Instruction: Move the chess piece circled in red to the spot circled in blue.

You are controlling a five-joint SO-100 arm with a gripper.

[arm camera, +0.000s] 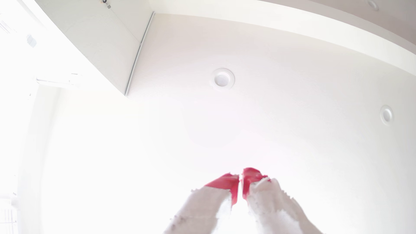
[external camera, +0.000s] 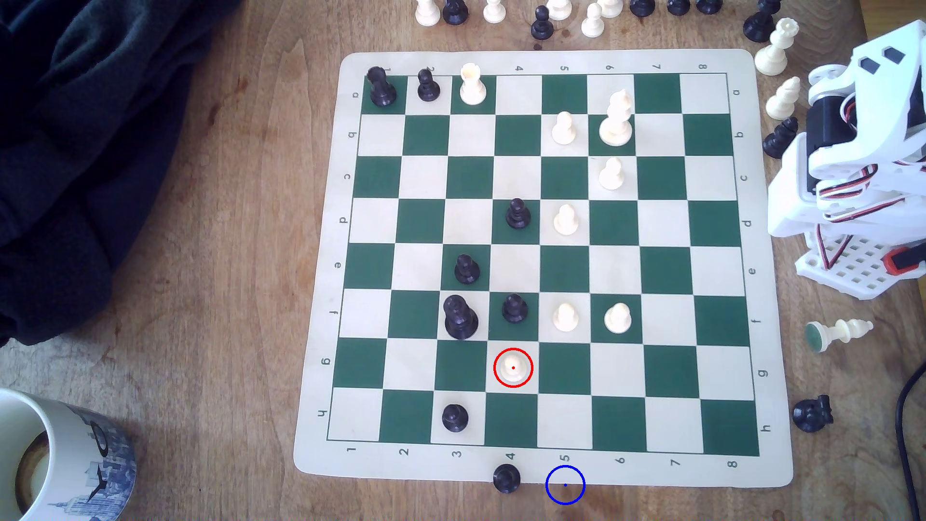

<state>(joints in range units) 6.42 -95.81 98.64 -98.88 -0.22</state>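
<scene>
**Cream pawn untouched, my arm folded at the board's edge**

Cream-white and short, the pawn point(external camera: 512, 367) circled in red stands upright on a light square in the lower middle of the exterior view, row g, column 4. A black pawn point(external camera: 514, 307) sits on the square just above it, a taller black piece point(external camera: 460, 317) up and to the exterior view's left, and another black pawn point(external camera: 455, 417) down and to the left. The blue ring point(external camera: 564, 484) lies at the bottom of that frame, straddling the mat's lower border and the wooden table point(external camera: 215, 250), just beside a black pawn point(external camera: 506, 478) that sits at the mat's edge.

My arm point(external camera: 852, 150) is folded at the far right of the exterior view, well apart from the pawn. In the wrist view my claw point(arm camera: 240, 177) points up at a white ceiling point(arm camera: 270, 67), its red-tipped fingers point(arm camera: 225, 182) pressed nearly together with nothing between them: clenched and empty.

I judge the task has not begun; this is the reach step. Next I must swing out over the board, part the fingers, and come down on the pawn's ball head from above, keeping clear of the black neighbours. At placement, the black pawn beside the ring leaves little room for error.
</scene>
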